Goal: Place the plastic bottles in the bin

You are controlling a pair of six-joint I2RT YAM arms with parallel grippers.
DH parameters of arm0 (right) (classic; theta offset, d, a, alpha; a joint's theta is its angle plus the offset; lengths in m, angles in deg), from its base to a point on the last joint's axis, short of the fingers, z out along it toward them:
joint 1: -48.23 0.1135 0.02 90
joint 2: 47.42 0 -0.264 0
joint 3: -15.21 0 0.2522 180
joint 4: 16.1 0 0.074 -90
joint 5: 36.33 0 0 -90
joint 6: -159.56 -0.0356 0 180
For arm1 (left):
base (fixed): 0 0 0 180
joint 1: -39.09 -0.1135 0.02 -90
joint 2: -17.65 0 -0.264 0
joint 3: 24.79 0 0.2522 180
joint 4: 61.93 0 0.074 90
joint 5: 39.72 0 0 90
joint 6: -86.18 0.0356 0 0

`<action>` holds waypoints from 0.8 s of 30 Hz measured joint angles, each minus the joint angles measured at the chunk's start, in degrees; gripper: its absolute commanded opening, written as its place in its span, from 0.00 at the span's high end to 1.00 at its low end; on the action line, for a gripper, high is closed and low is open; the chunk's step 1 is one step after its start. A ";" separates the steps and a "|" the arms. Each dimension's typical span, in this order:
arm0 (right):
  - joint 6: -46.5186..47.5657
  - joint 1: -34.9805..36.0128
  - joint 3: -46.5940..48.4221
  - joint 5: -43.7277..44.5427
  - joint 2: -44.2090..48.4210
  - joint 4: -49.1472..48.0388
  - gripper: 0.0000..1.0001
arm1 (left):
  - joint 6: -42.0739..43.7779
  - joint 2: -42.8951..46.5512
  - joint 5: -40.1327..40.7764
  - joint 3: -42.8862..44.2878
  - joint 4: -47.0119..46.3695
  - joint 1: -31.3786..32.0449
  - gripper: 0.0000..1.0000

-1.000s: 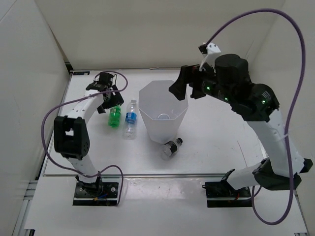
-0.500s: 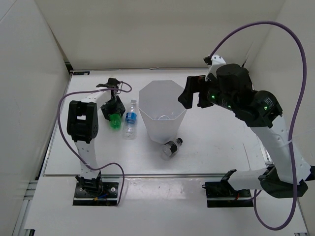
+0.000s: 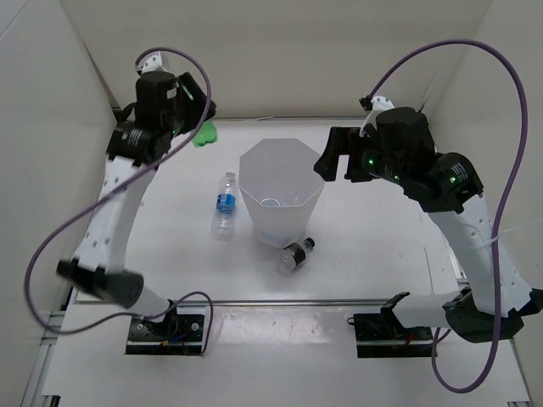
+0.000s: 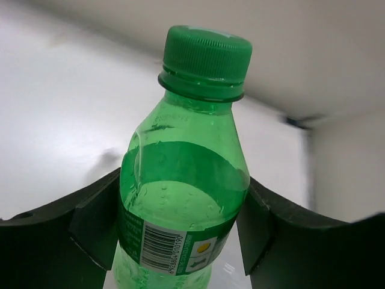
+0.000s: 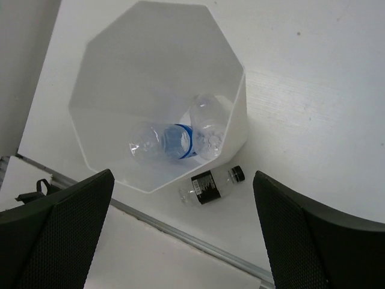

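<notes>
The left gripper (image 4: 180,221) is clamped round the green bottle (image 4: 183,174) below its shoulder, high at the upper left of the top view, well apart from the bin (image 3: 254,216). The right gripper (image 5: 189,241) hangs spread wide and empty above the bin. Likely risks: the smooth bottle slipping in transit, or a release short of the rim, dropping it near the blue-labelled bottle (image 3: 224,205)

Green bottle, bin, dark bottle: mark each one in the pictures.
green bottle (image 4: 180,198): left wrist view, on its body
bin (image 3: 277,225): top external view, on its near outer wall
dark bottle (image 3: 293,255): top external view, on its body
</notes>
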 measured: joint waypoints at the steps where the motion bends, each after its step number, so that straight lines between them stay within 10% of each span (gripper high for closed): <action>1: -0.48 -0.85 -0.87 -0.55 -0.04 0.00 0.00 | 0.33 4.15 -1.03 -0.74 -2.23 2.56 0.27; 6: -2.54 -4.61 -3.52 -3.67 -0.20 -0.04 0.00 | 2.73 13.57 -5.70 -2.78 -9.07 14.14 0.22; 9: -3.04 -6.51 -4.44 -5.07 -0.17 -0.13 0.00 | 4.61 10.95 -6.64 -4.44 -11.15 19.32 0.00; 15: -3.39 -9.94 -6.10 -6.54 0.85 -0.39 0.00 | 6.40 0.15 -2.71 -4.55 -8.09 25.29 0.00; 24: -4.70 -14.27 -12.31 -8.79 6.82 -1.51 0.00 | -0.24 14.95 11.72 -13.00 -9.66 12.07 0.00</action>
